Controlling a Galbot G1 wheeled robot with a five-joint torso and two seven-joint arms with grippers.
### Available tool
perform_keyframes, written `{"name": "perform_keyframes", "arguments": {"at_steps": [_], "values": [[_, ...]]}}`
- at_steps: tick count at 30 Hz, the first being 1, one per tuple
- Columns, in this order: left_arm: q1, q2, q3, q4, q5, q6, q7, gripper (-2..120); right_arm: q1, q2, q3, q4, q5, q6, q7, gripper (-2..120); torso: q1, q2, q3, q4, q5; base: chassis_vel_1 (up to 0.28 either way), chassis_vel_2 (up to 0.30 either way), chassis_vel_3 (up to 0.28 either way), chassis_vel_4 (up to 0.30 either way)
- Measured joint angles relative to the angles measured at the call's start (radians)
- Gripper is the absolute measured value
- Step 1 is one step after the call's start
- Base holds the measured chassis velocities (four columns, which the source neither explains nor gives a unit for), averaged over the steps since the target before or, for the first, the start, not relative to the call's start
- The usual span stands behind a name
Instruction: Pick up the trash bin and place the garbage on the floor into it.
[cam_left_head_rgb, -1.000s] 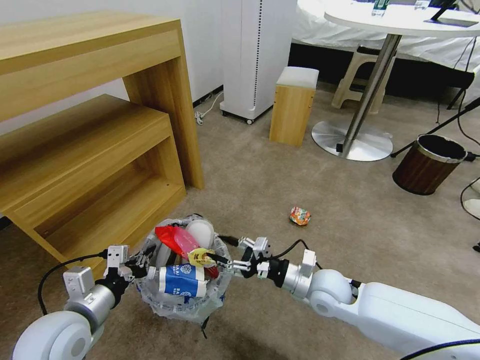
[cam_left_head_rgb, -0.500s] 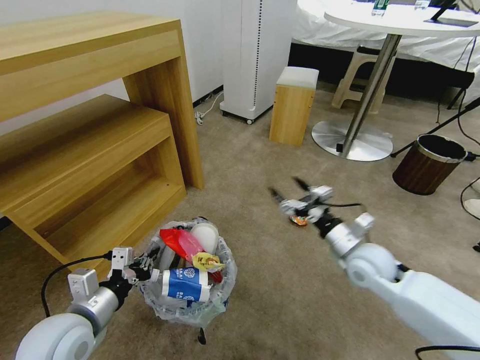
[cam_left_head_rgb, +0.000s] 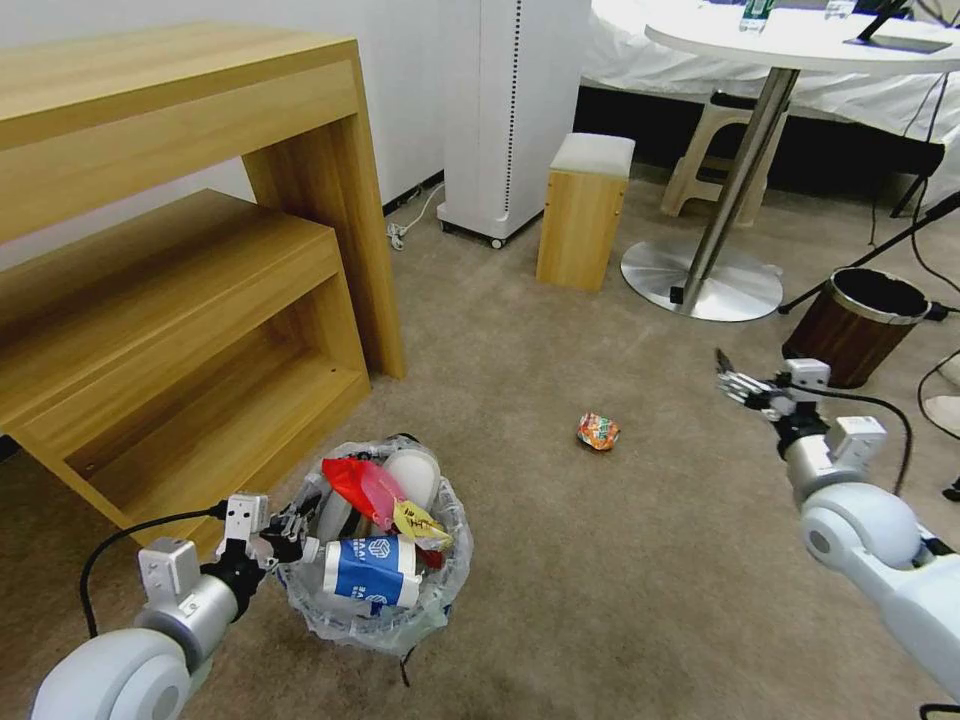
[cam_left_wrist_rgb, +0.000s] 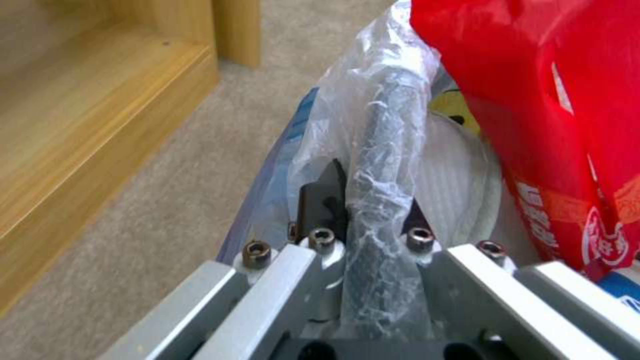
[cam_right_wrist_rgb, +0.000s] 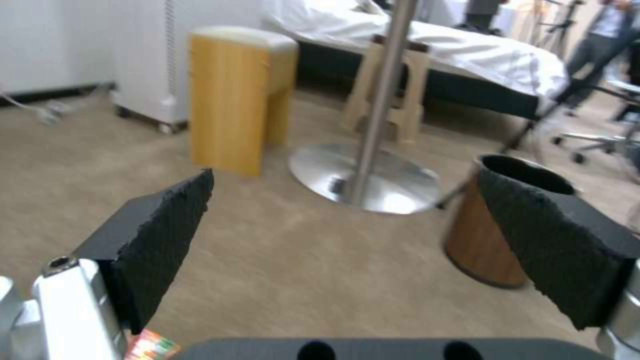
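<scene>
Left pincer (cam_left_head_rgb: 287, 528) clamped on bag-lined rim of trash bin (cam_left_head_rgb: 372, 610), heaped with litter; right pincer (cam_left_head_rgb: 738, 383) apart, empty; crushed can (cam_left_head_rgb: 598, 432) on carpet

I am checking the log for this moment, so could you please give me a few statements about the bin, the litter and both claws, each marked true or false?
1. The left claw is shut on the rim of the trash bin. True.
2. The right claw holds the crushed can. False: it is open and empty, raised to the right of the can, which lies on the carpet.
3. A blue-white carton lies in the trash bin. True.
4. The brown bin lies tipped over. False: it stands upright near the round table's base.
5. The red wrapper lies on the carpet. False: it sticks out of the trash bin.
</scene>
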Motion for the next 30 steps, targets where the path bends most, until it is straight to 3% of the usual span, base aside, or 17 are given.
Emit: {"name": "perform_keyframes", "arguments": {"at_steps": [17, 30], "values": [[0.009, -0.003, -0.001, -0.012, -0.001, -0.004, -0.001, 3, -0.018, 0.032, 0.016, -0.037, -0.095, 0.127, -0.066, 100, 0.0, 0.0, 0.0, -0.0003, -0.0002, -0.078, -0.071, -0.07, -0.069], [0.014, -0.013, 0.002, -0.012, 0.003, -0.012, -0.008, 3, -0.002, 0.045, 0.008, -0.034, -0.068, 0.127, -0.091, 100, 0.0, 0.0, 0.0, 0.0002, -0.0002, -0.013, -0.013, -0.011, -0.011]]}}
